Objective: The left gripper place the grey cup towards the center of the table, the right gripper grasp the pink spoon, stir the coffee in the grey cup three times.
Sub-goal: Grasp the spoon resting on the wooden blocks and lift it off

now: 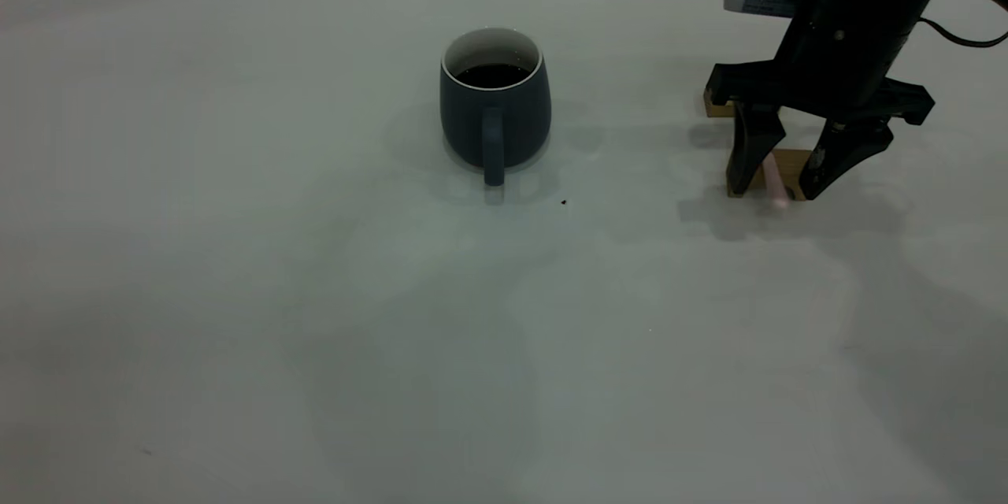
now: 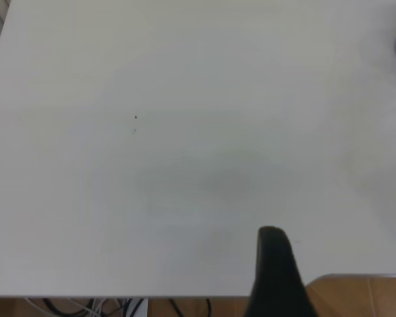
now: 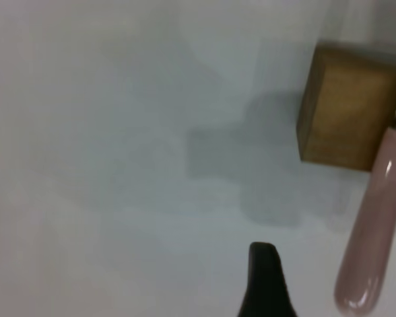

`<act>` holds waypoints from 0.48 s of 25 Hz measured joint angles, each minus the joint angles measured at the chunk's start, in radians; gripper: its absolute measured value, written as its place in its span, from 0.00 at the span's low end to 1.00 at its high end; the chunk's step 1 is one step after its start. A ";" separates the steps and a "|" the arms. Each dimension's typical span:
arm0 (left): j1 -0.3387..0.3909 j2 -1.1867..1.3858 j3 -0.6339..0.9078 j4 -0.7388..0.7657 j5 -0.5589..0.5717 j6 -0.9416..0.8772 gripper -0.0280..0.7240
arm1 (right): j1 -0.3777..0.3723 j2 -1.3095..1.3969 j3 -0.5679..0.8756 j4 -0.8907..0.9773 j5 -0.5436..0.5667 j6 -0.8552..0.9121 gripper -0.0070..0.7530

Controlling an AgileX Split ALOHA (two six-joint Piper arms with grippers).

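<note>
Two fingers of my right end effector (image 1: pixel 790 183) stand spread apart, straddling the pink spoon (image 1: pixel 776 187) and holding nothing yet; the pink handle shows in the gap between them. Spoon rests propped on tan wooden blocks (image 1: pixel 790 165), long axis running roughly 12-to-6 in the exterior view, handle end toward 6 and nearest my fingertips. Spoon therefore sits directly under me, so judged next move is a straight close across the handle. Grey cup (image 1: pixel 494 106) stands upright mid-tabletop (image 1: pixel 236 291), at about 9 o'clock from me and well apart, handle at 6, coffee (image 1: pixel 493 75) visible inside. Left end effector (image 2: pixel 277 277) is parked off at the tabletop edge; it is open.
</note>
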State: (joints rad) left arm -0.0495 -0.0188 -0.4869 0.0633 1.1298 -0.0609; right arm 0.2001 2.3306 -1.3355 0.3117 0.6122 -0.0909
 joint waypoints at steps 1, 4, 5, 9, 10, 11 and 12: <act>0.000 0.000 0.000 0.000 0.000 0.000 0.79 | 0.000 0.006 -0.007 0.000 -0.001 0.000 0.78; 0.000 0.000 0.000 0.000 0.000 0.000 0.79 | 0.000 0.026 -0.023 -0.001 -0.005 0.000 0.78; 0.000 0.000 0.000 0.000 0.000 0.000 0.79 | 0.000 0.030 -0.023 -0.001 -0.007 0.000 0.78; 0.000 0.000 0.000 0.000 0.000 0.000 0.79 | 0.000 0.050 -0.023 -0.001 -0.007 0.001 0.78; 0.000 0.000 0.000 0.000 0.000 0.000 0.79 | 0.000 0.053 -0.023 -0.001 -0.007 0.001 0.78; 0.000 0.000 0.000 0.000 0.000 0.000 0.79 | 0.000 0.054 -0.023 -0.002 -0.010 0.001 0.78; 0.000 0.000 0.000 0.000 0.000 0.000 0.79 | 0.000 0.054 -0.023 -0.003 -0.017 0.001 0.78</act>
State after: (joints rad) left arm -0.0495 -0.0188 -0.4869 0.0633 1.1298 -0.0609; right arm 0.2001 2.3849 -1.3585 0.3088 0.5949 -0.0900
